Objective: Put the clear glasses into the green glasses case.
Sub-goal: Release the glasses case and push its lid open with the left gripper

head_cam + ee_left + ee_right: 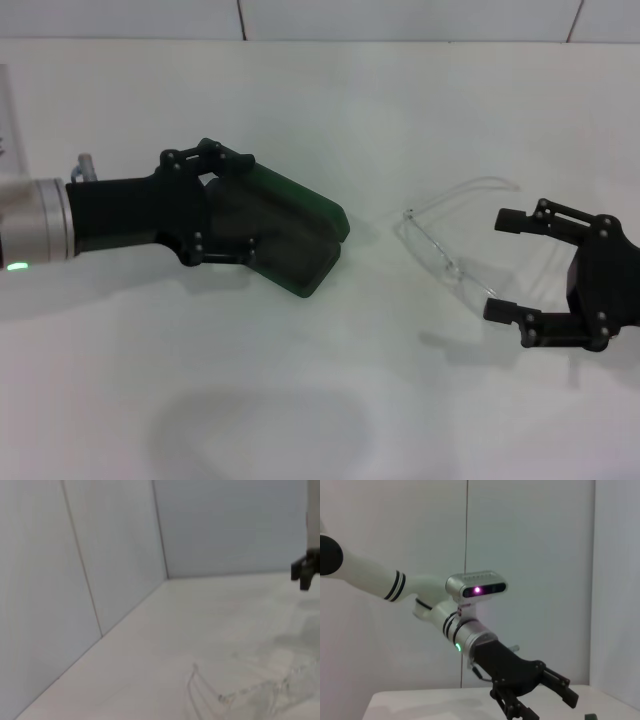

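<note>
Right gripper (507,265): jaws spread wide, empty, at the right of the surface, their tips just beside the clear glasses.
Left gripper (222,205): jaws open and empty, reaching over the green glasses case from the left.
Clear glasses (440,252): lying open on the white surface (320,100), right of centre, between the case and the right gripper, arms pointing right.
Green glasses case (290,235): lid raised, left of centre, well apart from the glasses.
</note>
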Controlling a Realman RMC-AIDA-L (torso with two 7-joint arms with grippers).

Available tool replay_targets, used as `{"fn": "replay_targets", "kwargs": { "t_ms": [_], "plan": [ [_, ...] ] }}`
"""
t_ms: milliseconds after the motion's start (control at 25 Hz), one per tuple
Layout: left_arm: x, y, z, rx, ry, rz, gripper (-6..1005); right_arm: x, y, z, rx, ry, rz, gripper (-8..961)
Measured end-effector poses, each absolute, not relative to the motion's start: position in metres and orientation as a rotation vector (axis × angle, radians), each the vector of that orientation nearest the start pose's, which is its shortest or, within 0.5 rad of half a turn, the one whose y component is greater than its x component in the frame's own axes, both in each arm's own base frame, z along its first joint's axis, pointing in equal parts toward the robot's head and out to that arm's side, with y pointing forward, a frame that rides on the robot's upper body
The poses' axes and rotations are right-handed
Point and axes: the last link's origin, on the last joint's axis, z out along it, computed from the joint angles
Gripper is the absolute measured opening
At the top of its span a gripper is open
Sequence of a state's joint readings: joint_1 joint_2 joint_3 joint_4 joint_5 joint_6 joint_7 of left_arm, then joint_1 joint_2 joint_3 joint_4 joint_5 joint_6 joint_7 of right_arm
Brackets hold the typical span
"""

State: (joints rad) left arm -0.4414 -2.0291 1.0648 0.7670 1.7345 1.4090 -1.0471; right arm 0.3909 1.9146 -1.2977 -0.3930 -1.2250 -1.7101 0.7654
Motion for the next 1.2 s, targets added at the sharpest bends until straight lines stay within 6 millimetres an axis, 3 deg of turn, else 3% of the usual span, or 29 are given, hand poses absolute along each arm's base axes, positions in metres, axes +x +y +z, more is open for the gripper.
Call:
{"fn": "replay_targets", "kwargs": {
  "t_ms": [280, 600, 880, 1200],
  "plan": [
    [-0.235, 0.344, -0.001, -2.727, 0.219, -0.346, 875, 0.275, 0.270, 0.011, -2.657, 0.032, 1.060, 869],
    [-0.212, 0.351, -0.017, -2.720, 0.420, -0.197, 875, 0.276, 0.268, 0.011, -2.656, 0.038, 1.062, 869],
    [-0.200, 0.363, -0.027, -2.714, 0.489, -0.050, 874, 0.275, 0.265, 0.010, -2.656, 0.037, 1.080, 869],
    [-0.202, 0.371, -0.028, -2.702, 0.504, 0.070, 874, 0.275, 0.264, 0.009, -2.655, 0.040, 1.084, 869]
  ]
}}
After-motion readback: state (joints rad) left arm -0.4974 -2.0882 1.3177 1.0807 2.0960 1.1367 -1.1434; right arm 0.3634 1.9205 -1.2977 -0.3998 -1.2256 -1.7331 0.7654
